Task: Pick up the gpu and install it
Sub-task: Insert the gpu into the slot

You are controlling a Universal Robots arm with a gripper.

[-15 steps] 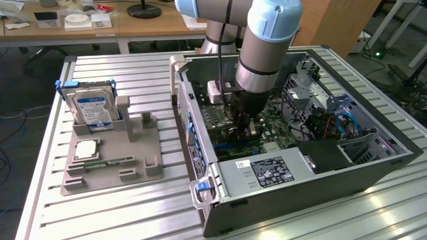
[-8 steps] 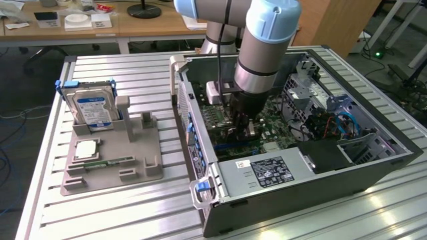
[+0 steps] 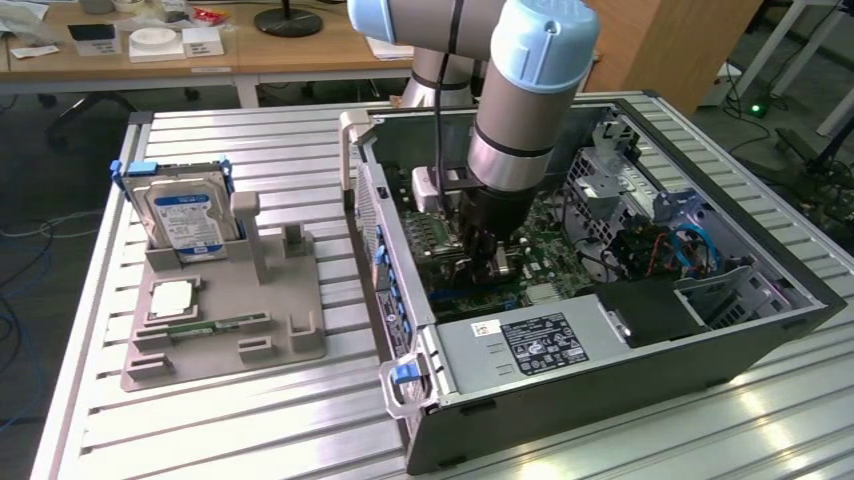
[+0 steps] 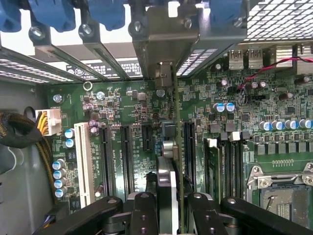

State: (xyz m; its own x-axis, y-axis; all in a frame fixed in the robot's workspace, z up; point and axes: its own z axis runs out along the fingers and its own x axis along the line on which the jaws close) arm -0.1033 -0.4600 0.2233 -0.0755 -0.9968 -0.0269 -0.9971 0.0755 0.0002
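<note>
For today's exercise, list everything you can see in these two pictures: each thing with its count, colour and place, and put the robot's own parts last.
computer case: one, dark grey, open, on the slatted table at the exterior view's right.
motherboard: one, green, inside the case.
gpu: one, green board with silver bracket, edge-on above the motherboard slots, between the gripper's fingers.
power supply: one, silver with a black label, at the case's near end.
parts holder: one, grey, on the table at the exterior view's left.
hard drive: one, silver with a blue-white label, upright in the holder.
memory stick: one, green, lying in the holder.
table: one, silver slatted.
arm: one, grey and light blue, reaching into the case.
gripper: one, black, closed on the gpu.
</note>
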